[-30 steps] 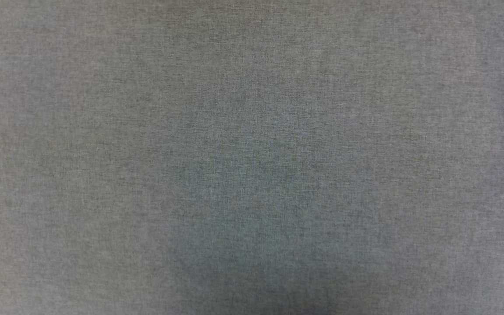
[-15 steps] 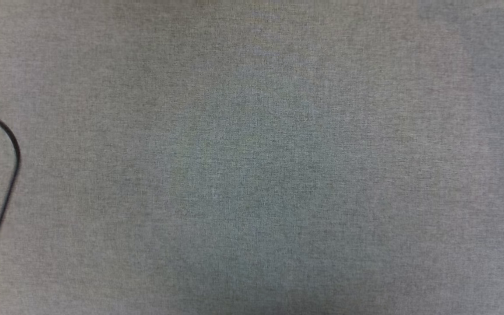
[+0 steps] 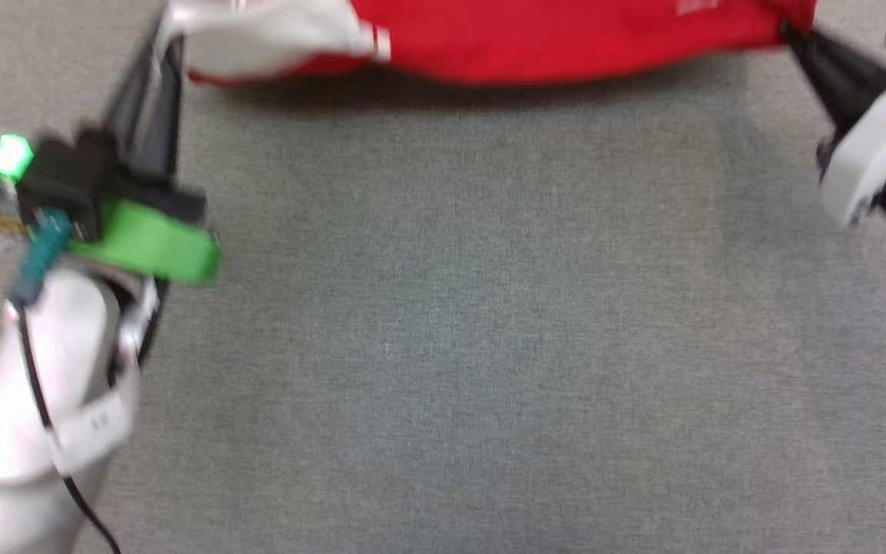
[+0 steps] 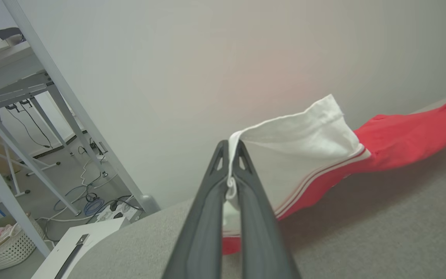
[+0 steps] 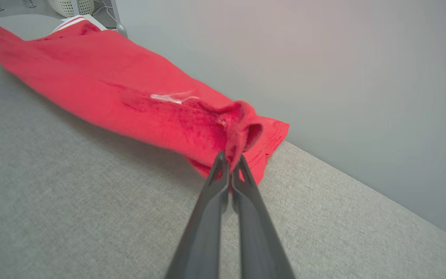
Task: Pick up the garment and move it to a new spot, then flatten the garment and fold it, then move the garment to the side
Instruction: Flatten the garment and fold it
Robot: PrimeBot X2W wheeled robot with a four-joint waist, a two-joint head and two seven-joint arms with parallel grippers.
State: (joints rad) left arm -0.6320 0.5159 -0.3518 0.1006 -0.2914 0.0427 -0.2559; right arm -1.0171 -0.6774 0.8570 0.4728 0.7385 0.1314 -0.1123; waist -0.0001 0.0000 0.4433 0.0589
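**Item:** garment, a red T-shirt with a white sleeve and striped cuff trim.

**Left hold:** left jaws, fingers pressed together on the sleeve's white edge, with a thin pinch of cloth between them.

**Position:** slung across the far side of the grey desk and spanned between the two arms. The middle sags low over its own shadow. Whether the lowest fold brushes the desk cannot be told.

**Right hold:** right jaws, fingers clamped on a bunched fold of red fabric just beside the stitched hem.

**Handling (judged):**
- Light, soft and wholly limp; it droops wherever unsupported and keeps no shape.
- Not fragile, though so thin a pinch could slip under a hard pull.
- Best taken at the cuff, seam or hem corners, where doubled cloth gives the jaws more bite.
- Two holds set well apart should keep it spread for flattening.
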